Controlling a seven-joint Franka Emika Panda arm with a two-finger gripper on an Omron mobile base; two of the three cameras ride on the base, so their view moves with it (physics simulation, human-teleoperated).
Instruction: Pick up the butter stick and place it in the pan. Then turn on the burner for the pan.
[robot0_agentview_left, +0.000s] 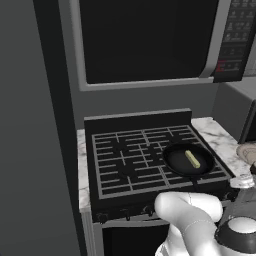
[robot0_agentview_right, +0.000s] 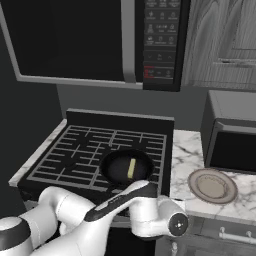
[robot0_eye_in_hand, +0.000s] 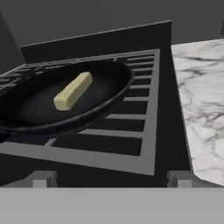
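The butter stick (robot0_agentview_left: 192, 159) (robot0_agentview_right: 131, 168) (robot0_eye_in_hand: 73, 91), a small pale yellow bar, lies flat inside the pan (robot0_agentview_left: 176, 161) (robot0_agentview_right: 114, 170) (robot0_eye_in_hand: 35, 105). This black pan sits on the stove's front right burner grate. My gripper (robot0_eye_in_hand: 111, 179) is open, its two fingertips (robot0_eye_in_hand: 43, 178) standing wide apart with nothing between them. It hovers low at the stove's front edge, just in front of the pan and slightly to its right. My white arm reaches in below the stove front in both base views.
Dark knobs (robot0_agentview_left: 125, 215) line the stove's front panel. A microwave (robot0_agentview_left: 150, 40) (robot0_agentview_right: 75, 40) hangs above. On the marble counter (robot0_eye_in_hand: 201, 100) to the right sit a pale round dish (robot0_agentview_right: 212, 185) and a dark box-shaped appliance (robot0_agentview_right: 232, 135).
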